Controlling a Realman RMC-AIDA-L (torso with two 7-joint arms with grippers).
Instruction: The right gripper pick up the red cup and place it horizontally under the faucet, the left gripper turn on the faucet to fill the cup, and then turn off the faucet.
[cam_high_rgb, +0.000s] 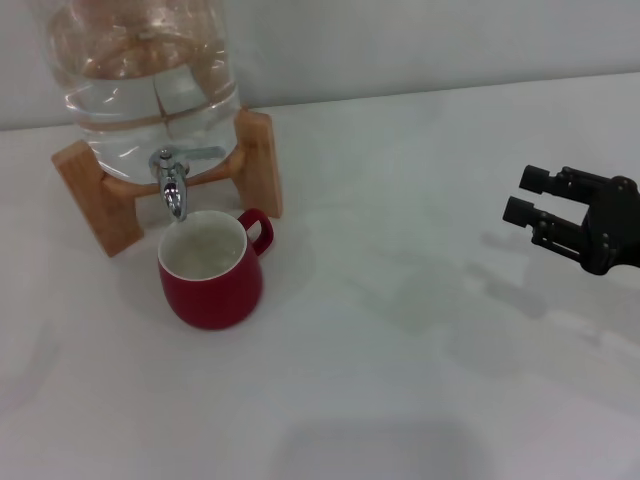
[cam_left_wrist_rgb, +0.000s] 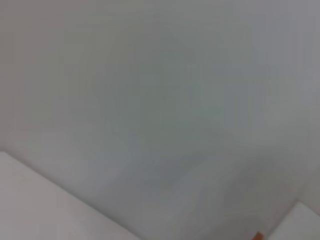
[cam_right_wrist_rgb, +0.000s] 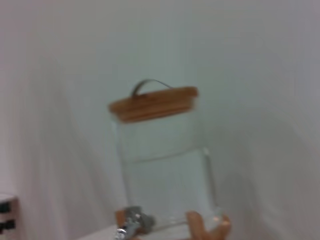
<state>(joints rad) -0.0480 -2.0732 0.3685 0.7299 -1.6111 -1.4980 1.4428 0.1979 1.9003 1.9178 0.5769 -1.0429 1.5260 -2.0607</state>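
Observation:
The red cup (cam_high_rgb: 210, 272) stands upright on the white table, its off-white inside right below the spout of the chrome faucet (cam_high_rgb: 172, 186). Its handle points to the back right. The faucet sits at the base of a clear water jar (cam_high_rgb: 150, 80) on a wooden stand (cam_high_rgb: 103, 205). My right gripper (cam_high_rgb: 530, 197) hovers far to the right of the cup, open, with nothing between its black fingers. The right wrist view looks at the jar (cam_right_wrist_rgb: 165, 165) and the faucet (cam_right_wrist_rgb: 131, 226) from a distance. The left gripper is out of view.
White table (cam_high_rgb: 400, 380) runs back to a pale wall. The jar has a wooden lid (cam_right_wrist_rgb: 154, 103) with a metal handle. The left wrist view holds only a blank white surface.

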